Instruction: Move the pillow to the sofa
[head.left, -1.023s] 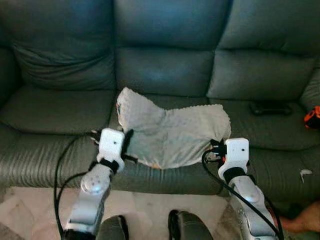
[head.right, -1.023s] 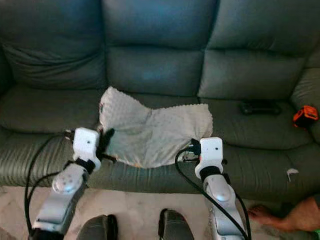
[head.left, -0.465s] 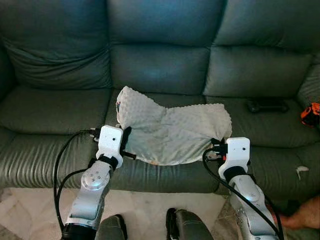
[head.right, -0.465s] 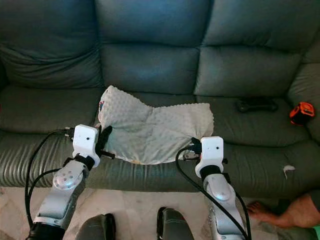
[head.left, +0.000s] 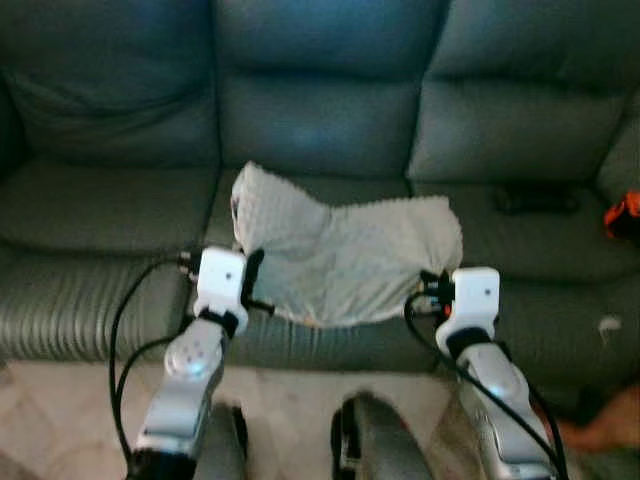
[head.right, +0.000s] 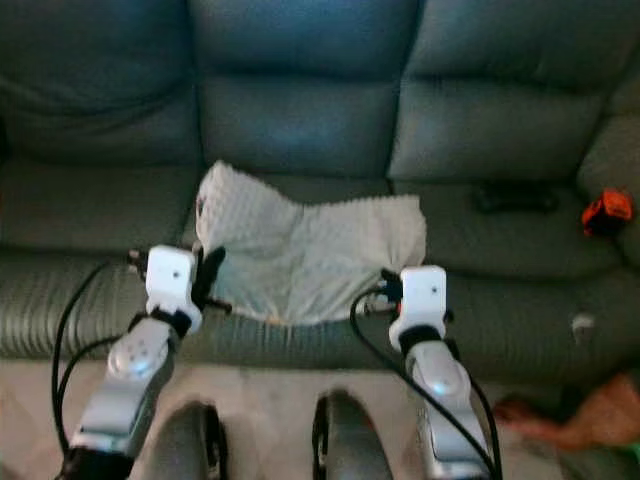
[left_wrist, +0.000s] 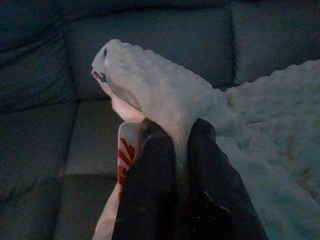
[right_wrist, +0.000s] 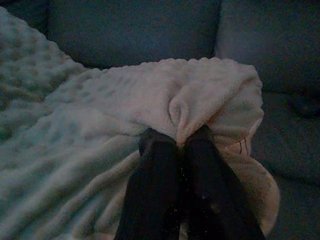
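pillow (head.left: 345, 255) now hangs in front of the sofa (head.left: 320, 120), both ends pinched.
it is still held up, much as a second ago; left gripper (left_wrist: 181, 131) and right gripper (right_wrist: 181, 136) stay clamped on fabric, so letting go comes later.

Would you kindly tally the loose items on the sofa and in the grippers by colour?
White or cream: 1, the pillow, gripped at its ends by the left gripper and right gripper
Black: 1, a small device
Orange: 1, a small object
Total: 3
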